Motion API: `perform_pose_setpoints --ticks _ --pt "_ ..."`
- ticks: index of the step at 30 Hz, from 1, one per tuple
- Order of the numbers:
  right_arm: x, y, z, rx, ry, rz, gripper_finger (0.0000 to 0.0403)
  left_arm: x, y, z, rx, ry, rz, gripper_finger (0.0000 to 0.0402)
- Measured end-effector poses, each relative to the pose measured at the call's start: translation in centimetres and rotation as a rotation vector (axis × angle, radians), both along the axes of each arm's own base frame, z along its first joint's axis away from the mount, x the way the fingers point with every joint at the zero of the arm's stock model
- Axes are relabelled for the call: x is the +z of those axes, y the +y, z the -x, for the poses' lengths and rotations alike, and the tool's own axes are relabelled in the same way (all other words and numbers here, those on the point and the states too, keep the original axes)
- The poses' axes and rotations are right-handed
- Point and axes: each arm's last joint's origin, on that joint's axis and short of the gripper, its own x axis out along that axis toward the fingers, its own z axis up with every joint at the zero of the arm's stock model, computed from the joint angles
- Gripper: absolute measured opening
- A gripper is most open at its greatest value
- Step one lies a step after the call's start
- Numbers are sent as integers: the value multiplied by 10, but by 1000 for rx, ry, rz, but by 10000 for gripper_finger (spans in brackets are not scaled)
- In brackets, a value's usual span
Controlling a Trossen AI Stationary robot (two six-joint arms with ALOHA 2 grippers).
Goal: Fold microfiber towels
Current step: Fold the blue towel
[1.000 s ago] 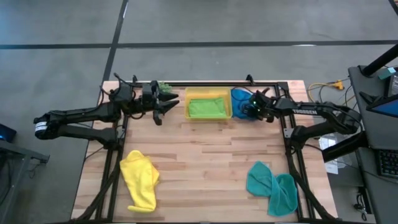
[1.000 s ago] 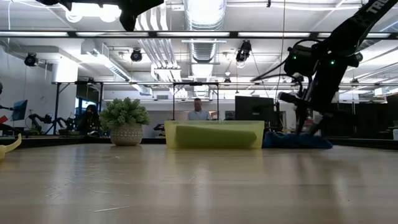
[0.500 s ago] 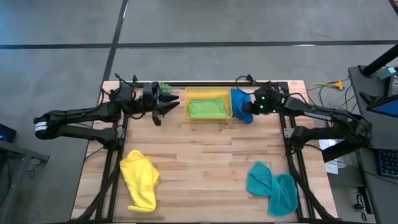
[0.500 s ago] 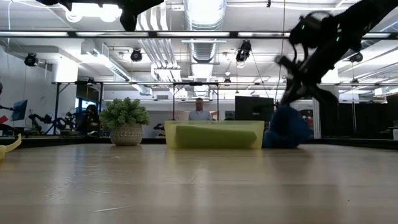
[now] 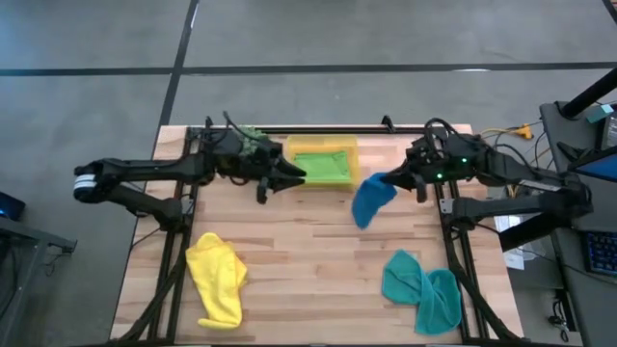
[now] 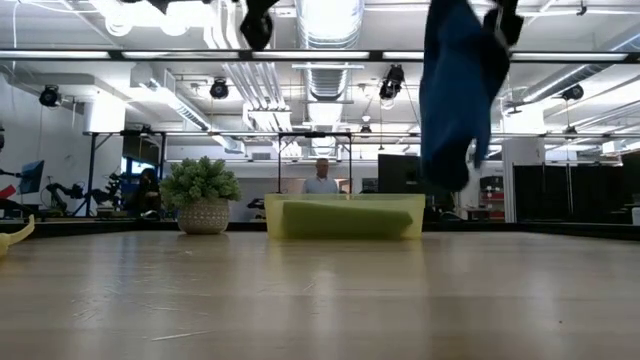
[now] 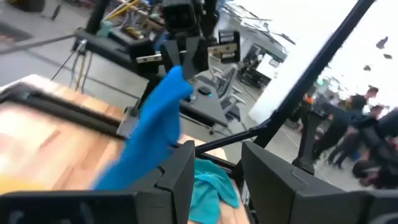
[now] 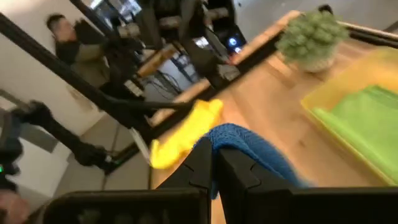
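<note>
Right gripper (image 5: 386, 179), fingers closed on a corner of the bright blue fuzzy microfiber towel (image 5: 368, 200), which hangs clear above the wooden slatted table (image 5: 318, 251), right of the rigid yellow tray (image 5: 321, 145) holding the lime green towel (image 5: 326, 167). Left gripper (image 5: 297, 173), fingers partly open and empty, hovers at the tray's left edge. Yellow towel (image 5: 218, 278) lies near left; teal towel (image 5: 422, 288) near right.

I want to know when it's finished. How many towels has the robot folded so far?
One looks done: the lime green towel lies flat in the yellow tray. In hand: the right gripper is shut on the blue towel, which hangs clear above the table. Left to do: the yellow towel and teal towel lie crumpled near the front. The left gripper is open beside the tray, holding nothing.
</note>
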Motion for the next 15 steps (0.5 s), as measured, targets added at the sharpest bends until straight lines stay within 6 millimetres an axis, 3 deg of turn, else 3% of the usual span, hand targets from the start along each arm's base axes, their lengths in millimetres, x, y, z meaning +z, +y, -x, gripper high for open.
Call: perform_pose_setpoints --ticks 4,11,15 --pt "21 6 -9 -95 -28 16 9 12 -21 -28 -11 -33 -250 120" --pt "54 6 -37 -297 -64 48 9 35 -49 -59 470 69 -563 120" --pt "71 6 -57 -299 -90 43 9 37 -57 -71 519 96 -693 120"
